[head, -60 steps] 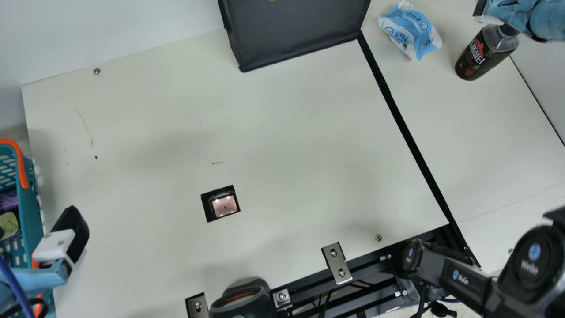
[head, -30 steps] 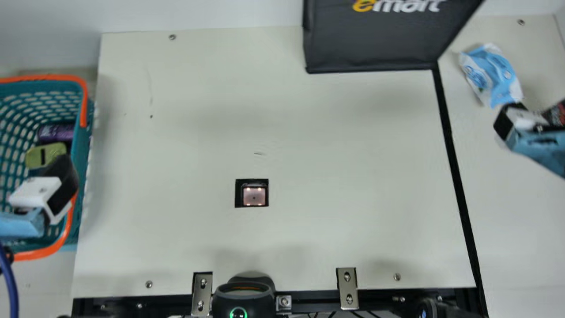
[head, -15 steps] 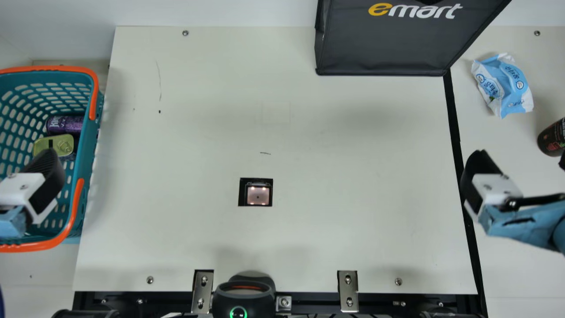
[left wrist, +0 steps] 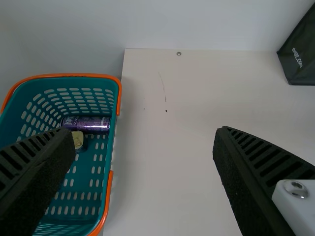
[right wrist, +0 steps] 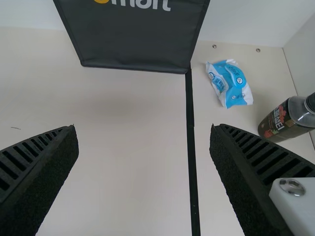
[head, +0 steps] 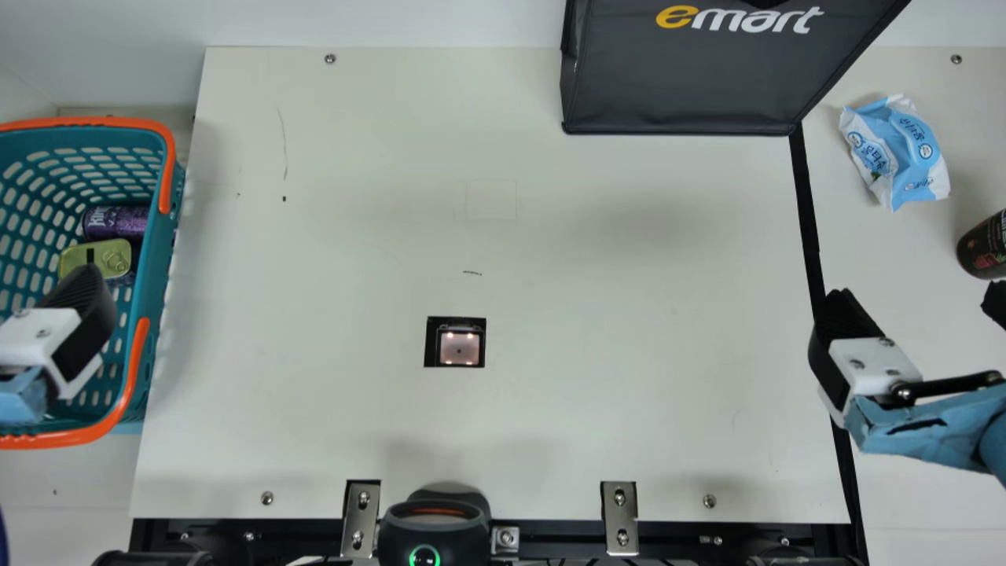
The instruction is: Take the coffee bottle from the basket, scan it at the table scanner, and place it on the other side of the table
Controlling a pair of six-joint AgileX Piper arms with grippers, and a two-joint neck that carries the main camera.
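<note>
The dark coffee bottle point(head: 982, 245) stands on the right-hand part of the table, cut off by the main view's edge; the right wrist view shows the bottle point(right wrist: 283, 122) apart from the fingers. My right gripper point(head: 919, 303) is nearer the table's front than the bottle, and my right gripper point(right wrist: 144, 132) is open and holds nothing. Over the basket point(head: 149, 314) hangs my left gripper point(head: 75, 322), partly cut off; in its wrist view the left gripper point(left wrist: 145, 135) is open and empty beside the basket point(left wrist: 112, 142). The table scanner point(head: 459, 347) is lit.
A blue-and-white packet point(head: 896, 153) lies beyond the bottle, left of it. A black bag point(head: 692, 79) stands at the back. The basket holds a purple can point(head: 114, 222) and a green-gold tin point(head: 96, 258). A black device point(head: 432, 527) sits at the front edge.
The camera has turned. My right gripper has let go of the bottle's upper end and moved away, toward the front and the table's middle. The bottle stays standing on the right.
</note>
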